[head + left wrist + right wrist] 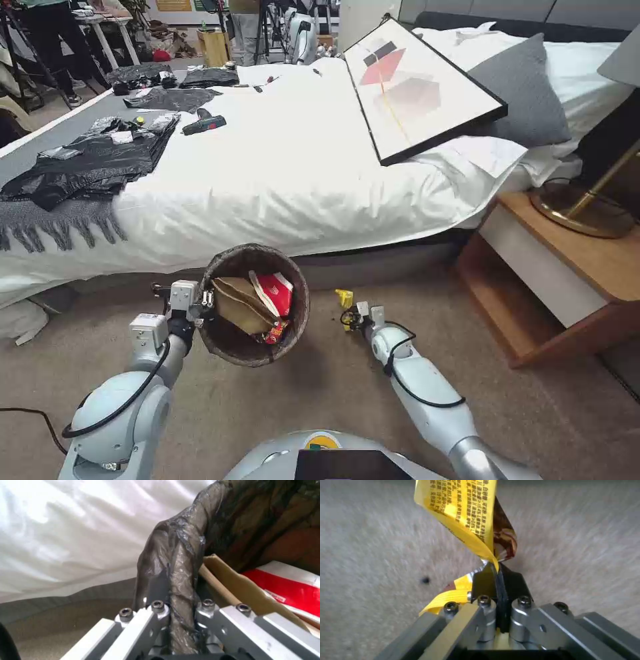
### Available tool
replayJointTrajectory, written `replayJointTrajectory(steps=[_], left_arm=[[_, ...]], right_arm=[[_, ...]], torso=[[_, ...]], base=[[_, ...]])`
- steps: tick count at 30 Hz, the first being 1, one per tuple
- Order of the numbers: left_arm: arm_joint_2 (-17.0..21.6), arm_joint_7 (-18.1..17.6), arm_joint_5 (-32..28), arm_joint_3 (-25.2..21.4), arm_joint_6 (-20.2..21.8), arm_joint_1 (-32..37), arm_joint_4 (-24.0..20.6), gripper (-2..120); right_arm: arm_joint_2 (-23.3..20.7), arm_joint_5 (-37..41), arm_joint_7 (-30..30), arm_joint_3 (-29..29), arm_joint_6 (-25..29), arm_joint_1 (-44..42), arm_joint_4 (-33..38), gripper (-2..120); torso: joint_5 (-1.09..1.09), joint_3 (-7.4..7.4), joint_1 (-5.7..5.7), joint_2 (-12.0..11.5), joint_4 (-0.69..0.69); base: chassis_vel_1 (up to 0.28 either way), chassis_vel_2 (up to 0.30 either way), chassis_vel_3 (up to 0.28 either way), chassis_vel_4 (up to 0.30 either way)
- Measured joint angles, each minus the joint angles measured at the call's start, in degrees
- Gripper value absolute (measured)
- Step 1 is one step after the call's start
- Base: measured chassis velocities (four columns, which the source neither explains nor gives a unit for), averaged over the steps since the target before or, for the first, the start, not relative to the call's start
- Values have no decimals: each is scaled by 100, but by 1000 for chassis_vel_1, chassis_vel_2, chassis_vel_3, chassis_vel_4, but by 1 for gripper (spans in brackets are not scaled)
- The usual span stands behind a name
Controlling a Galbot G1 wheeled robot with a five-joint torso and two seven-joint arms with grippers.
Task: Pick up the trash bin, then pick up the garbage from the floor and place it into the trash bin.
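Trash bin [230, 337]: small, round, tapered; dark brown translucent bag [173, 562] folding over rim. Hanging above carpet [320, 393] in front of bed [280, 173], tilting so mouth is facing up and toward head cam. Inside: flattened brown paper bag [240, 303] plus red-and-white packet [275, 293], bag lying across left and middle, packet to its right.

Left gripper [208, 300]: clamping bin rim at robot's left side, one finger inside, one outside, bag film pinching between. Left arm reaching fwd from shoulder, elbow low, wrist approx level w/ rim.

Right gripper [496, 580]: closing fully on yellow snack wrapper [466, 512], black pads meeting on foil edge. Right arm extending fwd and down, wrist near carpet, gripper sitting just right of bin, not touching it.

Wrapper: printed yellow face w/ brown-and-white picture on reverse, twisting along length. Long axis running in line w/ gripper fingers, free end sticking out beyond tips; short tail curling back beside finger base. In head view, wrapper [344, 298] showing as small yellow tab at gripper tip, pointing away from robot toward bed. Contact w/ carpet: cannot tell.
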Motion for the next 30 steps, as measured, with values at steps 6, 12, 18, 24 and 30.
replayJointTrajectory(steps=[6, 12, 18, 24, 30], left_arm=[[14, 3, -14, -3, 3, -14, -16, 3], [35, 5, -52, -20, 14, -4, -45, 3], [70, 3, -99, -52, 29, 2, -54, 3], [69, -5, -103, -29, 31, -9, -50, 3], [74, -11, -100, 4, 40, -3, -34, 3]], right_arm=[[-371, 38, -93, 419, -59, -600, 1351, 0], [-639, -19, -188, 902, -58, -1425, 2676, 0], [-999, 207, -278, 1425, -140, -2292, 4077, 0], [-1231, 391, -311, 1766, -182, -2782, 4982, 0], [-1490, 694, -309, 2180, -273, -3307, 6193, 0]], torso=[[-2, 0, 0, 0, 0], [1, 0, 0, 0, 0], [1, 0, 0, 0, -1], [1, 0, 0, 0, 0], [0, 0, 0, 0, 0]], base=[[0, 0, 0, 0], [0, 0, 0, 0], [0, 0, 0, 0], [0, 0, 0, 0], [0, 0, 0, 0]])
